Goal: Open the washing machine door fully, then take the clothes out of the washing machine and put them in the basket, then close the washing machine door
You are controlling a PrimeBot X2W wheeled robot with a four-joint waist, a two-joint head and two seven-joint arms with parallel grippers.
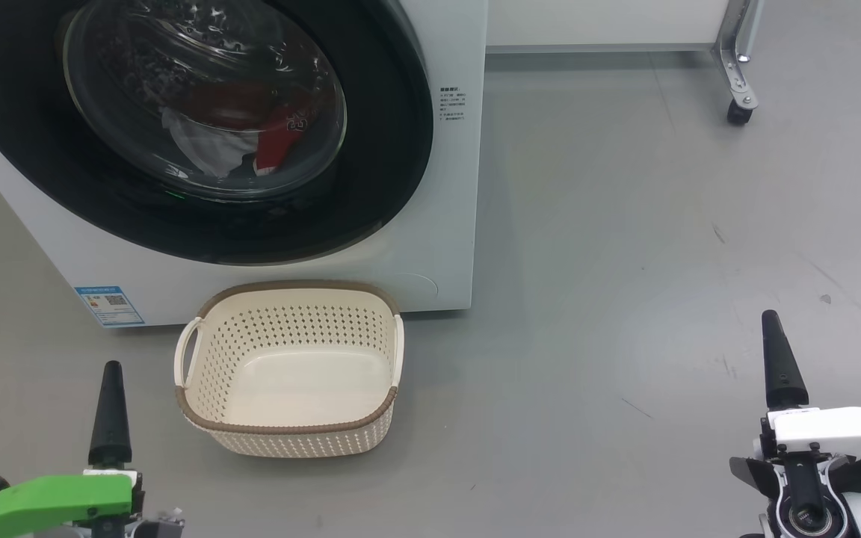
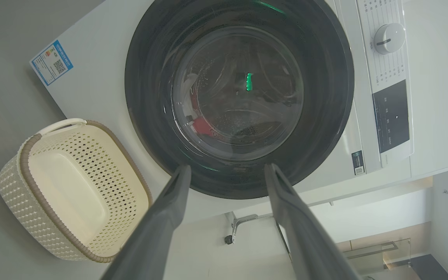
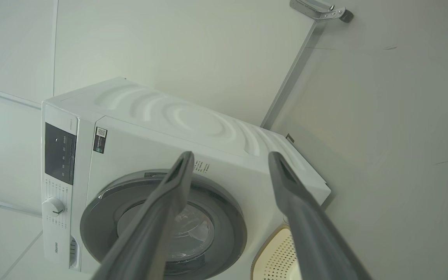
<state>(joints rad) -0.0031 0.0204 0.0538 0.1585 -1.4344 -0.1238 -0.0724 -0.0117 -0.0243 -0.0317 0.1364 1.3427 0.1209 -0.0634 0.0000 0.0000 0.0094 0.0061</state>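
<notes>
your left tool [image 2: 228, 167] is spread wide w/ nothing between its fingers, aimed straight at the washing machine door [image 1: 199, 224]. the right tool [image 3: 230, 154] is just as wide and empty, held off to the machine's right over bare floor [image 1: 625, 261]. the door sits shut against the washing machine [image 1: 449, 224], so step one isn't started. the clothes [image 1: 281, 138], red and white, lie bunched low in the drum behind the glass bowl, so imo you'll be reaching in and down once it's open. the basket [image 1: 292, 288] stands upright on the floor, back rim right up against the machine's front just below the door. it's prob put there so each garment has a short trip from drum to basket, and it has nothing in it yet. can't tell which side the door hinges on, so watch that its lower rim doesn't catch the basket as it swings. both tools are low and well apart, likely to keep the door in clear view. next move, i'd say: get a finger behind the door's edge.
</notes>
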